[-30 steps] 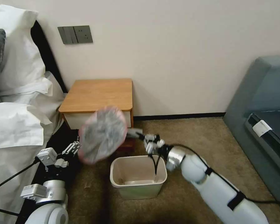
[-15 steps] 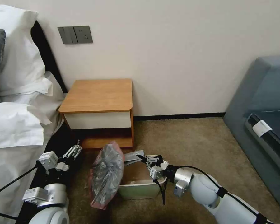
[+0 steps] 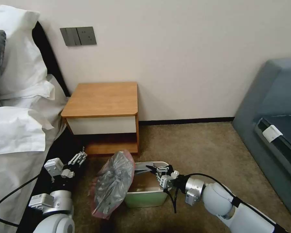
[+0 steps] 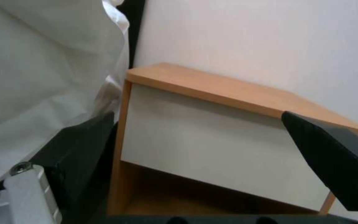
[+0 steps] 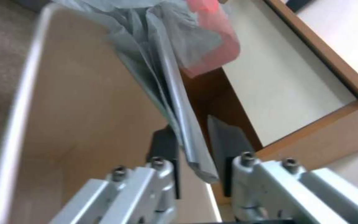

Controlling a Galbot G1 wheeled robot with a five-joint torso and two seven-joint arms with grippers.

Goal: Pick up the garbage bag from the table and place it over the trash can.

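No readable text, label, brand, number or sign appears anywhere. A small white tag (image 3: 272,133) on the grey sofa (image 3: 274,97) at the right looks blank from here.

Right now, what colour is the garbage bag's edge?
Pinkish-red, on the grey garbage bag; clearest in the head view.

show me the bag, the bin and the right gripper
bag (image 3: 114,183), head view, on its crinkled grey middle.
bin (image 3: 145,193), head view, on its near rim.
right gripper (image 3: 153,168), head view, between its fingertips, at the bag's stretched edge.
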